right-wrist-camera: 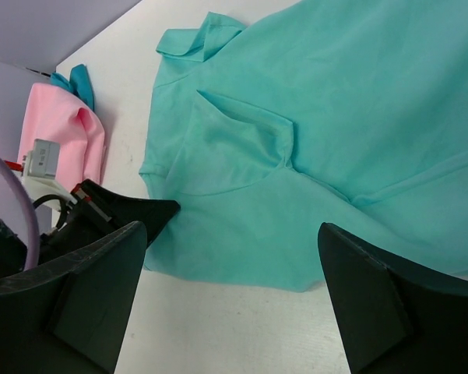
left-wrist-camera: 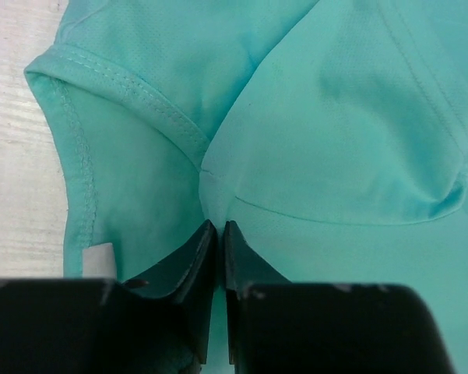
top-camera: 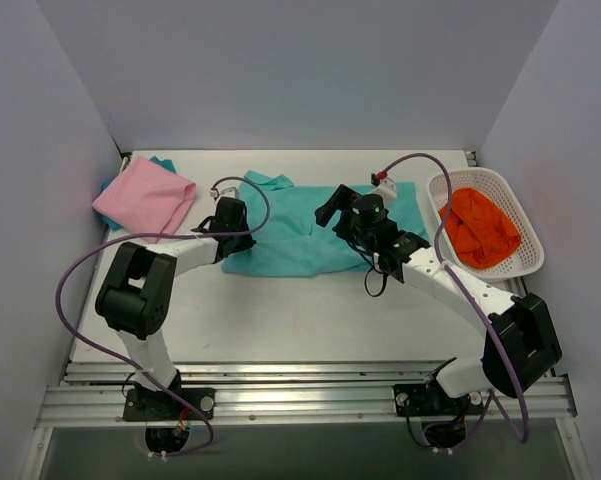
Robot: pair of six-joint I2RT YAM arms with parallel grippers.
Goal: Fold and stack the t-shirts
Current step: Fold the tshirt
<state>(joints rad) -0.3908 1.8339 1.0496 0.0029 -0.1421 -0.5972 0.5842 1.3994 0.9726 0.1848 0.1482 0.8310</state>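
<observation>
Pinching a fold of the mint-teal soft cloth t-shirt spread on the white worktop, the left hand is clamped on it; the right hand hovers above, fingers wide apart. The pink cloth t-shirt lies far left.

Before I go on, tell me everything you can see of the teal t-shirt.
The teal t-shirt is plain, soft, finely knit cloth with stitched hems and short sleeves. It lies spread but rumpled, not folded, on the white table, with one far corner turned over on itself. The left hand is closed on a crease beside a sleeve seam at its left edge. The right hand hangs open above it, not touching. It lies apart from the pink t-shirt.
</observation>
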